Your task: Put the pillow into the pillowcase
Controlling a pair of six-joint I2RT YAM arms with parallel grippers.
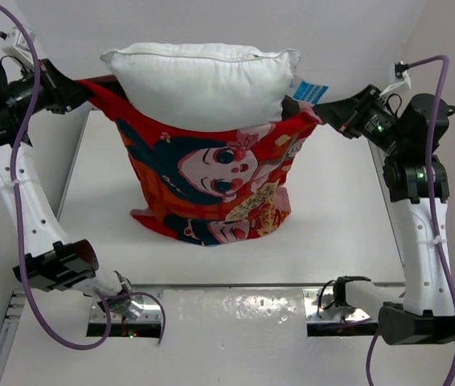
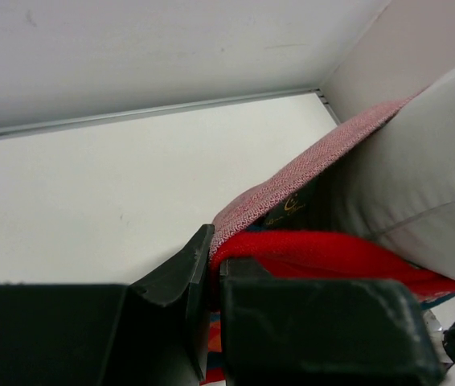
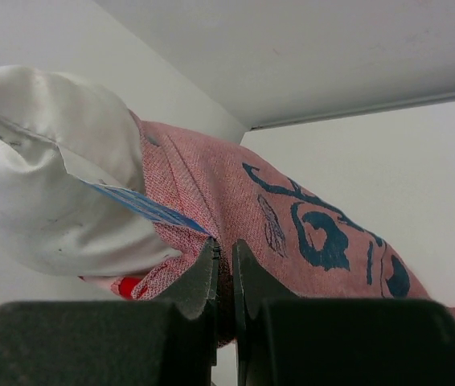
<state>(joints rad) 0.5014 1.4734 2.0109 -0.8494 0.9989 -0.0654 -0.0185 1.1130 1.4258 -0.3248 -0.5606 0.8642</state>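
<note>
The pillowcase [image 1: 211,185] is held up by its mouth. One corner of the rim is pinched in the left claw [image 1: 91,95] and the opposite corner in the right claw [image 1: 317,112], both pressed tight on the fabric. The pillow [image 1: 203,84] is lodged in the stretched opening, its upper part exposed above the rim. The pillowcase's bottom is rested on the counter [image 1: 340,209].

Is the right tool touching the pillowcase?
Touching. The right wrist view shows the right tool pinched shut on the pillowcase edge.
</note>
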